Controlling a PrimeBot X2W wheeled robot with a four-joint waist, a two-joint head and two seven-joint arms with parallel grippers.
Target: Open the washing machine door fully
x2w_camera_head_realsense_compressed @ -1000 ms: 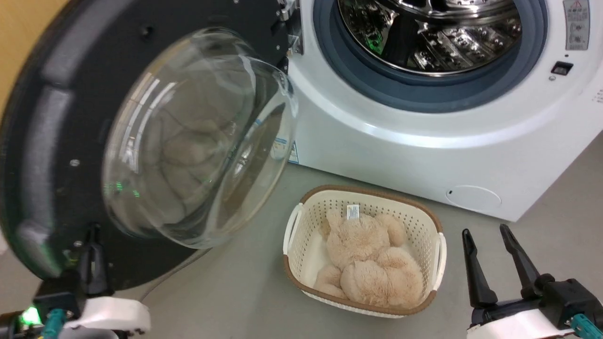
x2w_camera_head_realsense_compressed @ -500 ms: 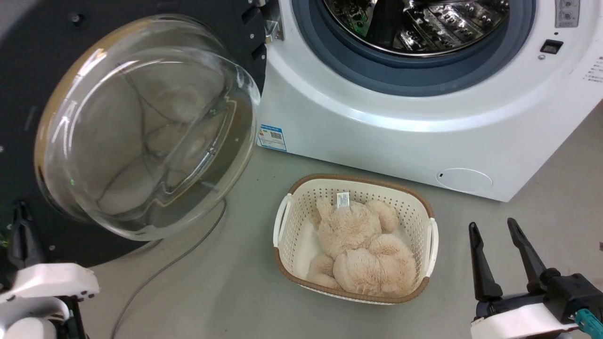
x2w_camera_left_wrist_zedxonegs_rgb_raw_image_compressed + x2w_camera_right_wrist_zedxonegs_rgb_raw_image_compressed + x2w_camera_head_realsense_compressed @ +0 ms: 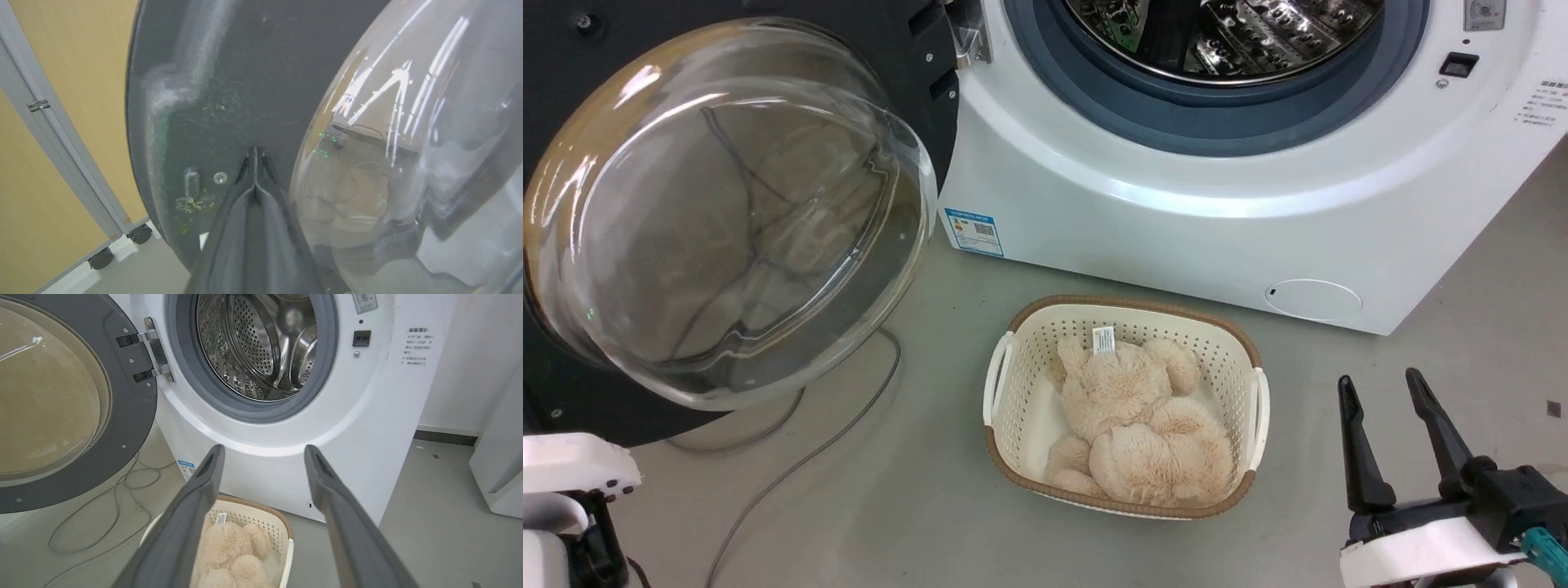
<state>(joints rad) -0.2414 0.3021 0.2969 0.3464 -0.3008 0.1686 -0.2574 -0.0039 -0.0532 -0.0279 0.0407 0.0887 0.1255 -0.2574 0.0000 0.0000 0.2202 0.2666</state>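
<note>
Holding a plush bear (image 3: 1131, 441), basket (image 3: 1135, 303) lies near spread right pincer (image 3: 1378, 377); left pincer (image 3: 254, 152) closed.

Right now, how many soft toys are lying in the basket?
1: a beige soft toy lies in the white basket on the floor, in front of the washing machine. Another could be hidden under it.

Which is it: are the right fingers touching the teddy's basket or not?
Apart. The head view shows bare floor between the right gripper and the basket rim.
</note>
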